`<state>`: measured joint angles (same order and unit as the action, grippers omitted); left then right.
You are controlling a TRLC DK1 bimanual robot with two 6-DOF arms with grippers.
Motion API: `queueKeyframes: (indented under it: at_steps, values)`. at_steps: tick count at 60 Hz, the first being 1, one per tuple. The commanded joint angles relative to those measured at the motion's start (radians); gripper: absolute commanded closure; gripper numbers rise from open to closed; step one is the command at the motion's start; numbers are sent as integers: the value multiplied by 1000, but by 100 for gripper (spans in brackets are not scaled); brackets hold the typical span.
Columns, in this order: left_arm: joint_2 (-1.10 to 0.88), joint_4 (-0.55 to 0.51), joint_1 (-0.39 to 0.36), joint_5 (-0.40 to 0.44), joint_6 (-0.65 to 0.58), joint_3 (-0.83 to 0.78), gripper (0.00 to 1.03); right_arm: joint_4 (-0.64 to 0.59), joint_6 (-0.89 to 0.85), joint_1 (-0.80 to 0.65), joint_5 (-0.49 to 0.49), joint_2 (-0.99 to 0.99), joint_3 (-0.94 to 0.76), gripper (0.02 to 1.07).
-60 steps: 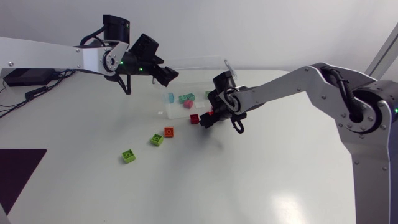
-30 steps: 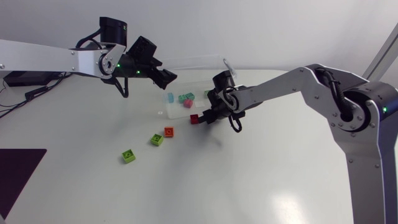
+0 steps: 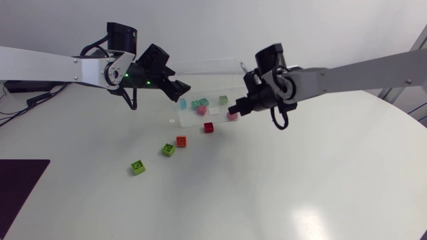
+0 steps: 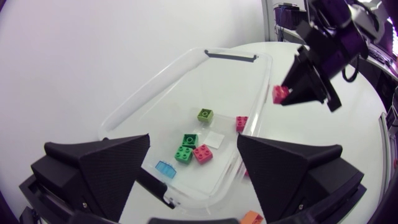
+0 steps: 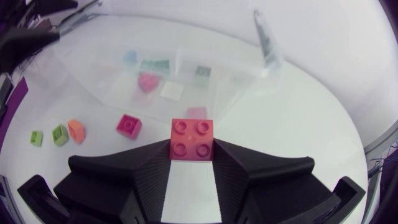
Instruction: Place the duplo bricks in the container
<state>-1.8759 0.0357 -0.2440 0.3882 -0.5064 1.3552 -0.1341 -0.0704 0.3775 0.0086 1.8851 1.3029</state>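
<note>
My right gripper (image 3: 235, 111) is shut on a pink duplo brick (image 3: 232, 116) (image 5: 192, 139), held in the air just beside the near wall of the clear container (image 3: 213, 65) (image 4: 230, 56). The left wrist view shows that same brick (image 4: 280, 94) over the container's rim. My left gripper (image 3: 176, 87) (image 4: 193, 186) hovers open and empty above the container's left end. Inside lie several bricks: a light blue one (image 4: 165, 168), a green one (image 4: 186, 149) and a pink one (image 4: 202, 153). On the table a red brick (image 3: 209, 127) (image 5: 129, 126) lies close to the container.
An orange brick (image 3: 181, 141), a green brick (image 3: 168, 149) and a lime brick (image 3: 137, 167) lie in a loose row on the white table in front of the container. A grey handle sits at the container's right end.
My right gripper has shut on the pink brick beside the red one and lifted it up and right toward the container. The left arm has barely moved.
</note>
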Motion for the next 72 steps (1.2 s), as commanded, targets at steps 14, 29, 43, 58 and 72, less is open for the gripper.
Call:
queueKeyframes:
  at_steps: [14,29,43,58,72]
  values:
    - [46,-31,-44,17,-77,-128,5,-96,70,0,7,14,196,84]
    - [35,-39,-34,17,-73,-79,5,-114,93,20,7,26,237,84]
    - [35,-65,-29,17,-63,4,5,-128,95,20,7,6,236,84]
    - [24,-69,-28,12,-43,68,5,-139,96,20,8,-38,213,84]
    - [27,-66,-23,8,-38,84,5,-144,96,15,11,-70,191,84]
